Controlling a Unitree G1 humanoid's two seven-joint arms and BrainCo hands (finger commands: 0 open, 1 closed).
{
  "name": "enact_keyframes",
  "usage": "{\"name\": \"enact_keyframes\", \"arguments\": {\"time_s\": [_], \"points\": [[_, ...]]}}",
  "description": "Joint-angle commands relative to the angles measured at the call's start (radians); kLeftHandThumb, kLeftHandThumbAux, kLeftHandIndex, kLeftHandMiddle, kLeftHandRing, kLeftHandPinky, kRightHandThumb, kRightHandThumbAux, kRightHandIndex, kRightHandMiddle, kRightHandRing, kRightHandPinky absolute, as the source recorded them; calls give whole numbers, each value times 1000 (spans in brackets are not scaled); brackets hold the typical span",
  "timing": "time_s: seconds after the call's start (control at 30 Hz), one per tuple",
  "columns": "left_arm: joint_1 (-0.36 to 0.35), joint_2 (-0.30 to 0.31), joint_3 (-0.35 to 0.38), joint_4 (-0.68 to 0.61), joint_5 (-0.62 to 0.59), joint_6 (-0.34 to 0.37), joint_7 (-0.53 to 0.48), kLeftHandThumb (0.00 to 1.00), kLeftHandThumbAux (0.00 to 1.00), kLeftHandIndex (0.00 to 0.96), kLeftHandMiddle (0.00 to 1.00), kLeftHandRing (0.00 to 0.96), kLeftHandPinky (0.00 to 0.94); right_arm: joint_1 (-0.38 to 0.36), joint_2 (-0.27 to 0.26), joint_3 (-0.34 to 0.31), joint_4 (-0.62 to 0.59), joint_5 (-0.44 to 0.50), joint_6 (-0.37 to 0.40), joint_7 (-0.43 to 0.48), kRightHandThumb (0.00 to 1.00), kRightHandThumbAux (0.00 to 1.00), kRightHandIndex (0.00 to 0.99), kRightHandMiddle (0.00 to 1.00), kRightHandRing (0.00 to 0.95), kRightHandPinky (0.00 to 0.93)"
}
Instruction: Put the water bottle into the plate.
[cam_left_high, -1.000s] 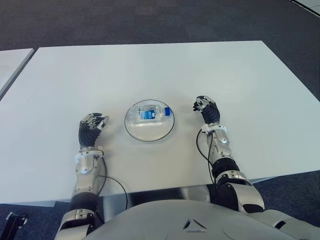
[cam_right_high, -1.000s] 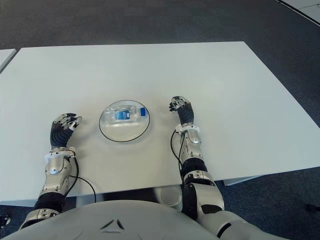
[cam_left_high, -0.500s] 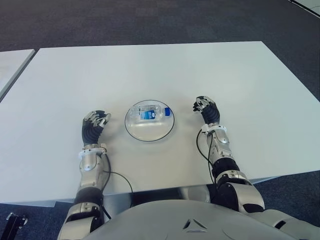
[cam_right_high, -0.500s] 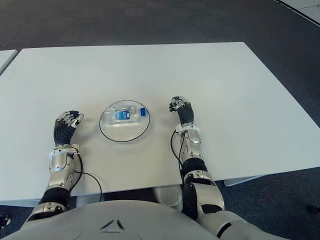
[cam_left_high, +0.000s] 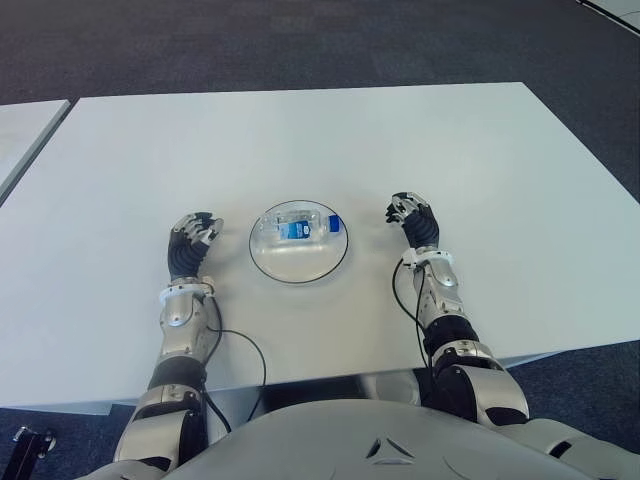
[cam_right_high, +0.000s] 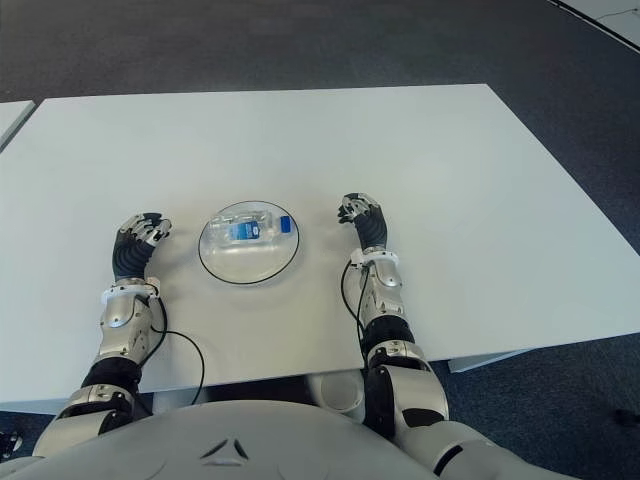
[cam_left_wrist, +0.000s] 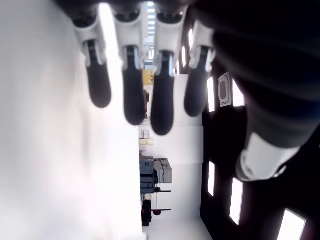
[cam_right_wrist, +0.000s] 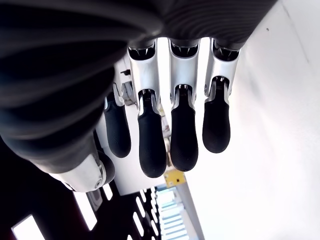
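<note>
A small clear water bottle (cam_left_high: 297, 226) with a blue label and blue cap lies on its side in the round glass plate (cam_left_high: 298, 264) near the table's front middle. My left hand (cam_left_high: 190, 244) shows to the left of the plate, fingers relaxed and holding nothing. My right hand (cam_left_high: 412, 218) shows to the right of the plate, also open and empty. In the wrist views the left hand's fingers (cam_left_wrist: 161, 95) and the right hand's fingers (cam_right_wrist: 183, 132) hang loosely with nothing between them.
The white table (cam_left_high: 320, 140) stretches far behind the plate. A black cable (cam_left_high: 235, 345) loops by the left forearm near the front edge. Dark carpet surrounds the table, and another white table's corner (cam_left_high: 25, 120) shows at far left.
My left hand has moved right and slightly forward, closer to the plate. The right hand, bottle and plate have stayed where they were.
</note>
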Motion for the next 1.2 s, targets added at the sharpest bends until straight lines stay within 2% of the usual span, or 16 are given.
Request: {"name": "enact_keyframes", "arguments": {"time_s": [0.03,0.27,1.2], "points": [[54,-37,-8,63,-4,122,-5,968,665,393,471,482,453,68,9,-4,67,-3,68,-24,708,724,437,613,580,575],[50,-34,-16,65,12,149,11,936,666,388,463,484,462,70,10,-4,65,-4,61,-23,708,724,437,612,579,576],[34,-29,-31,91,60,175,35,931,669,381,452,493,465,74,9,-2,62,-3,56,-13,707,724,437,615,582,576]]}}
